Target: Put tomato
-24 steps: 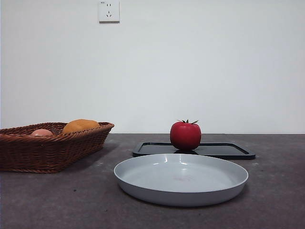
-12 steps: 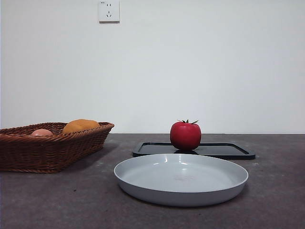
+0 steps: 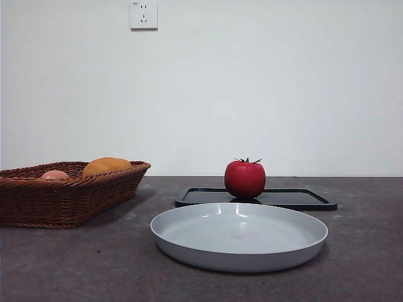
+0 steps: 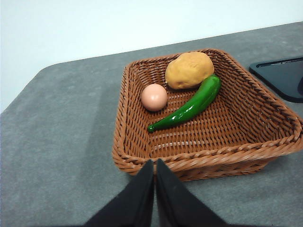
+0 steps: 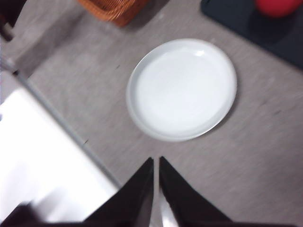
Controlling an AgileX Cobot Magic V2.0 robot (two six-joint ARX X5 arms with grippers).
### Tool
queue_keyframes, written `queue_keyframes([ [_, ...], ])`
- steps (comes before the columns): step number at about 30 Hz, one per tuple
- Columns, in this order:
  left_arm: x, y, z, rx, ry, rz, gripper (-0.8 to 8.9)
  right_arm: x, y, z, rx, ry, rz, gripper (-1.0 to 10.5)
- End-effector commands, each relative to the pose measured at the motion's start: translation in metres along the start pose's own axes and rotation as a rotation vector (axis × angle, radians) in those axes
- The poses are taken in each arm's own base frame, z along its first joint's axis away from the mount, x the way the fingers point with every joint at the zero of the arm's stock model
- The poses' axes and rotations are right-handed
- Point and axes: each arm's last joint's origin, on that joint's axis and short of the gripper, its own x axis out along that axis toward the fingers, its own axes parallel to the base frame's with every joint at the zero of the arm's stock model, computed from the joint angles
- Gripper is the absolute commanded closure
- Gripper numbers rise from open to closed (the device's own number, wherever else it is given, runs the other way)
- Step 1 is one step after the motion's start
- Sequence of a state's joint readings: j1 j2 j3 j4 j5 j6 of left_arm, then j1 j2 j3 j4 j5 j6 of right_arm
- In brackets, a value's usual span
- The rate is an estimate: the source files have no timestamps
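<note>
The glossy red tomato (image 3: 245, 178) with a dark green stem stands on a flat black tray (image 3: 296, 200) behind the empty grey plate (image 3: 239, 236). In the right wrist view the tomato (image 5: 278, 6) shows at the picture's edge on the tray (image 5: 236, 21), beyond the plate (image 5: 182, 89). My right gripper (image 5: 156, 163) is shut and empty, high above the table's near edge, short of the plate. My left gripper (image 4: 155, 164) is shut and empty, just in front of the wicker basket (image 4: 208, 151). Neither gripper shows in the front view.
The wicker basket (image 3: 63, 192) stands at the left and holds an orange-yellow potato, a pale pinkish egg and a green pepper (image 4: 189, 106). A corner of the black tray (image 4: 281, 75) lies beside the basket. The table's edge (image 5: 66, 135) runs below my right gripper.
</note>
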State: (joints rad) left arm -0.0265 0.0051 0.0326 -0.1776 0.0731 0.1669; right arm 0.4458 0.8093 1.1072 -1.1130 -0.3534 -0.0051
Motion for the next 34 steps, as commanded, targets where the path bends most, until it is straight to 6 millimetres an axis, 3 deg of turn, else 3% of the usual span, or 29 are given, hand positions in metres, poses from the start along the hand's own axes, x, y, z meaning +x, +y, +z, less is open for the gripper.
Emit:
queue_keyframes([
  [1,0.002,-0.001,-0.007,-0.005,0.027,0.000,8.06,-0.012,-0.003,0.007,-0.034,-0.160,-0.053,9.4],
  [7,0.002,-0.001,-0.007,-0.005,0.027,0.000,8.06,-0.023,-0.016,-0.009,-0.040,-0.467,-0.205,9.4],
  [14,0.002,-0.001,-0.007,-0.005,0.027,0.000,8.06,0.002,-0.041,-0.049,-0.045,-0.665,-0.385,9.4],
  [25,0.002,-0.001,-0.007,-0.005,0.027,0.000,8.06,0.047,-0.065,-0.107,-0.050,-0.808,-0.544,9.4],
  [34,0.002,-0.001,-0.007,-0.005,0.027,0.000,8.06,0.077,-0.078,-0.139,0.012,-0.791,-0.635,9.4],
])
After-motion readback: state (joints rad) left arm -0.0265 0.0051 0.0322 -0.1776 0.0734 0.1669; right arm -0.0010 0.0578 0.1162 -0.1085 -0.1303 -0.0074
